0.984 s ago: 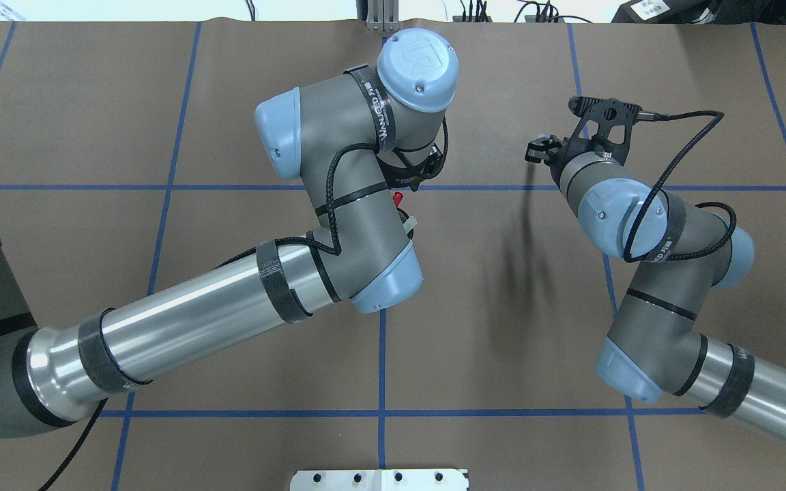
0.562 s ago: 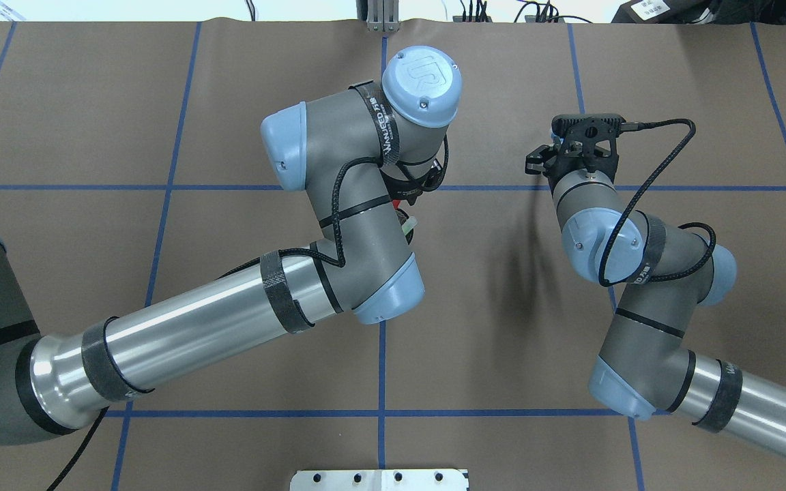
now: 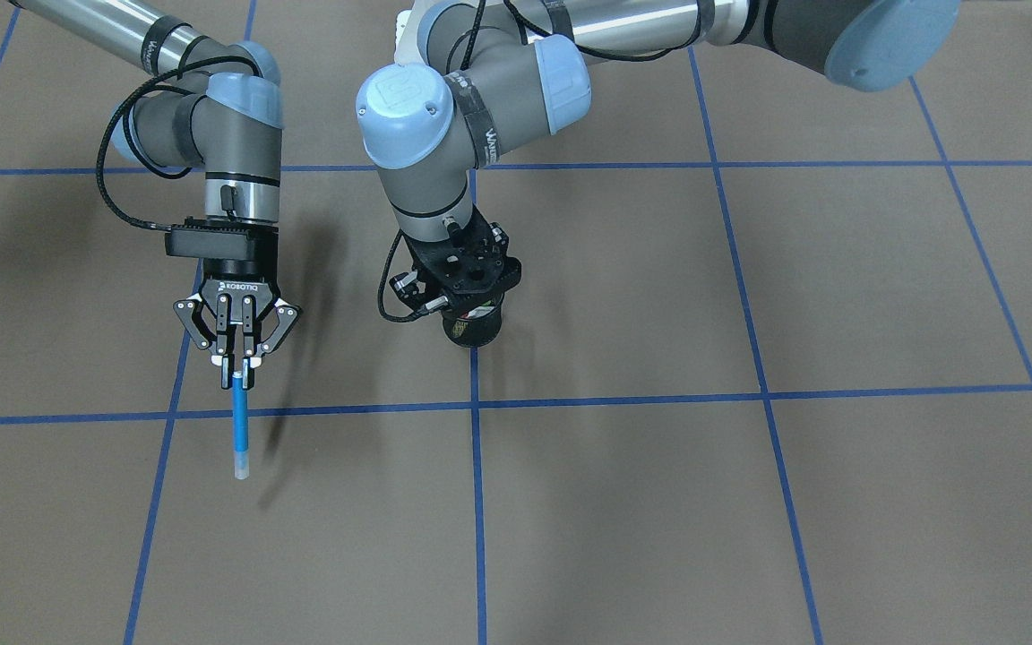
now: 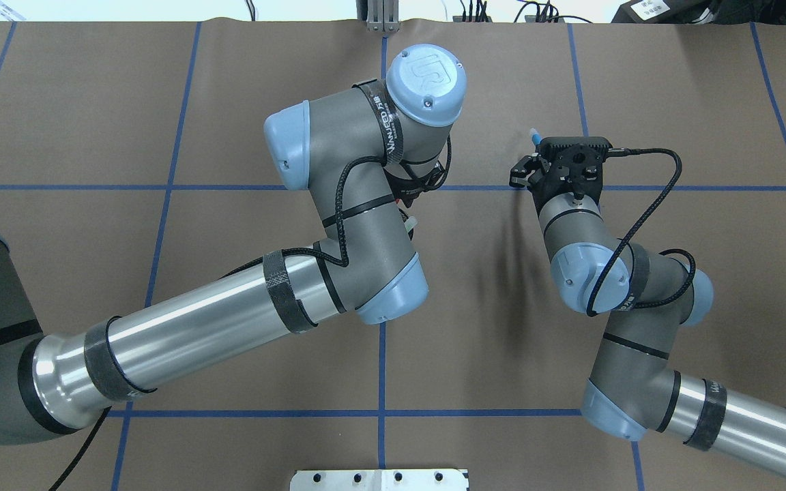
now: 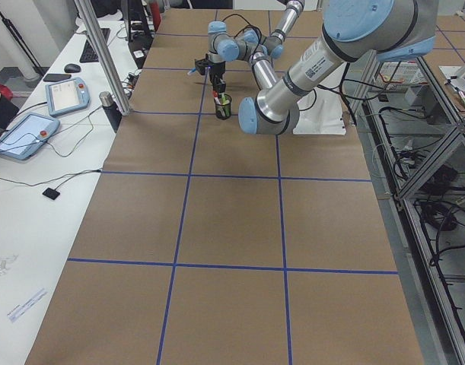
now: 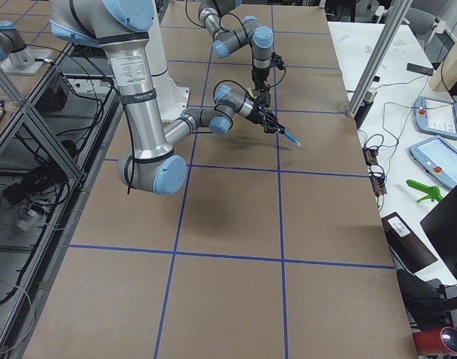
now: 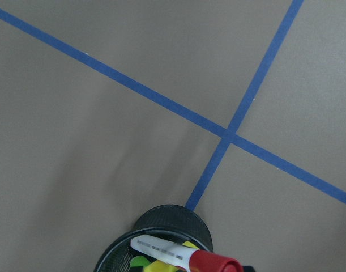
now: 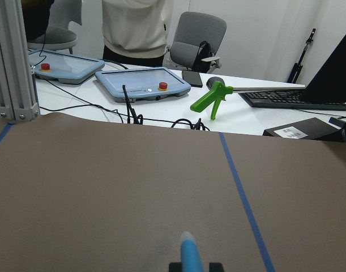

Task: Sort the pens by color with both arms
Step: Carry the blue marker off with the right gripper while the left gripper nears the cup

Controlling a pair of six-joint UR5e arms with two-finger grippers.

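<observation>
Looking across at the robot, the front view has the right fingers [image 3: 246, 363] pressed together on the upper end of the blue marker [image 3: 239, 430]. The marker slants forward and down from them, and its shadow falls apart from it on the brown surface [image 3: 749, 502]. The left fingers are hidden under their black wrist bracket [image 3: 467, 269], so this view does not tell whether they are spread or pinching anything. The black mesh cup [image 3: 473, 330] stands directly beneath that bracket, well apart from the right fingers.

From overhead, only the pale tip of the blue marker pokes out past the camera mount [image 4: 574, 153] above the right fingers. The left fingers and the cup are covered by the left arm [image 4: 195, 327].

In the left-end view the cup sits right under the left arm's wrist, and the fingers there are too small to read.

In the right-end view the blue marker slants out from the right fingers, tip pointing away from the robot.

The left wrist camera shows just the two fingertips, apart, at the bottom edge. The cup sits at the bottom edge, and the red-capped marker [image 7: 173, 253] lies tilted across its mouth; it rests there and is not held. The yellow highlighter [image 7: 189, 246] and green highlighter [image 7: 140, 262] show inside next to it.

The right wrist camera shows the right fingers closed on the blue marker, which points ahead of them over the surface. Two teach pendants [image 8: 141, 84] lie far beyond.
</observation>
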